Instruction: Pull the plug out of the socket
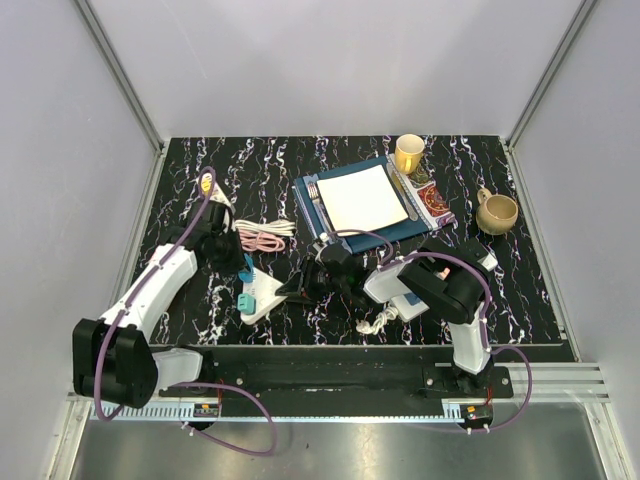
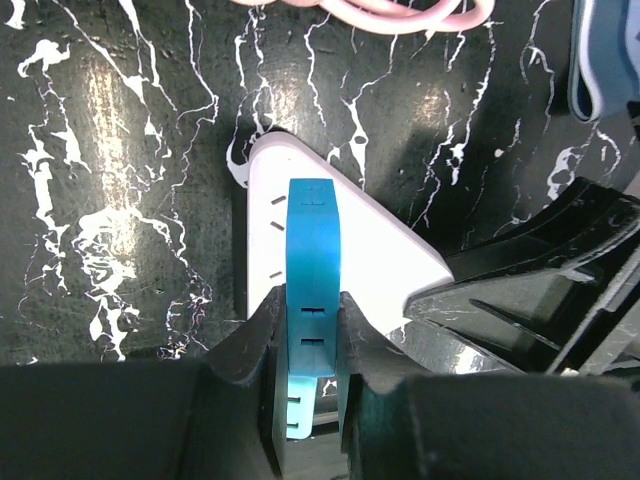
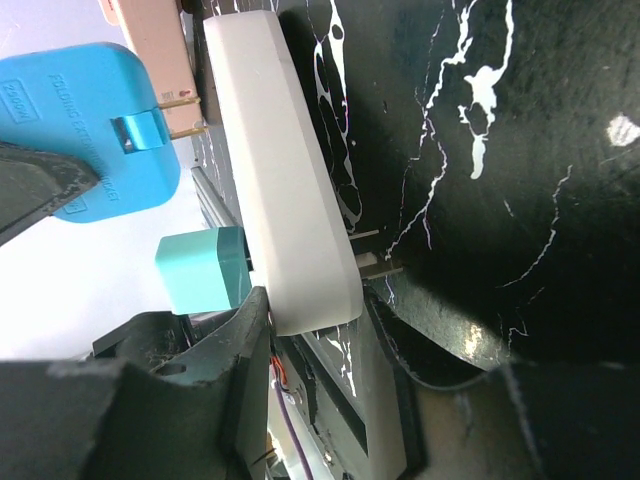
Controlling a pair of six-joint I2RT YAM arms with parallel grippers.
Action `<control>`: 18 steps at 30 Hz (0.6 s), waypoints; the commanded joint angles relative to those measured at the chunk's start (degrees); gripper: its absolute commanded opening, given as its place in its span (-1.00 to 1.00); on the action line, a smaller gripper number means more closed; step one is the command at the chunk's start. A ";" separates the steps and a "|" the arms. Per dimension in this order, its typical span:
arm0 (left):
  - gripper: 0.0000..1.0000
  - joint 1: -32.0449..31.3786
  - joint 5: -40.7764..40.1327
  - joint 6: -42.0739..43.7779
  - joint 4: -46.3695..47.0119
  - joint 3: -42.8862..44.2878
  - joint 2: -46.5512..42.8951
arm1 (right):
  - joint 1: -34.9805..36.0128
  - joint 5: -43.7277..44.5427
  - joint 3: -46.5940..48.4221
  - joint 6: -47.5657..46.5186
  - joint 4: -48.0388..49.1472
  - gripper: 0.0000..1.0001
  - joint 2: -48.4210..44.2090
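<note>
The blue plug carries small white lettering on its flat side that begins "FOLDING"; the rest of that line, and a second short line at the plug's edge, are too small to read; no other writing shows.

The left hand is clamped on the blue plug, one dark finger pressed on each flat side; the plug stands on edge over the white socket. In the right wrist view two brass pins show in the narrow gap between the plug and the socket's face; whether their tips are still seated cannot be told.

The right hand is closed around one end of the socket and holds it against the black marbled counter. A small teal cube sits plugged into the same face of the socket, beside the blue plug; a pale pink plug shows behind the blue plug in the right wrist view.
</note>
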 commanded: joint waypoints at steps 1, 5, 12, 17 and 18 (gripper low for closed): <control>-1.00 0.69 3.17 -0.70 0.18 4.82 -1.05 | 0.24 7.90 -1.67 -1.89 -10.32 -1.00 1.10; -1.00 0.61 -0.68 -1.06 -0.88 4.57 -3.06 | 0.42 4.40 0.70 -4.43 -10.40 -0.96 1.10; -1.00 0.61 -1.05 -0.27 -2.20 6.05 -8.34 | 0.33 -2.90 5.71 -7.68 -10.49 -0.21 -2.50; -1.00 0.70 1.59 -0.44 -2.64 7.72 -11.59 | -0.46 -4.41 9.23 -9.88 -15.76 0.30 -7.16; -1.00 0.70 1.77 -0.44 -2.72 8.08 -11.85 | -0.63 -3.97 9.41 -10.15 -18.12 0.42 -8.12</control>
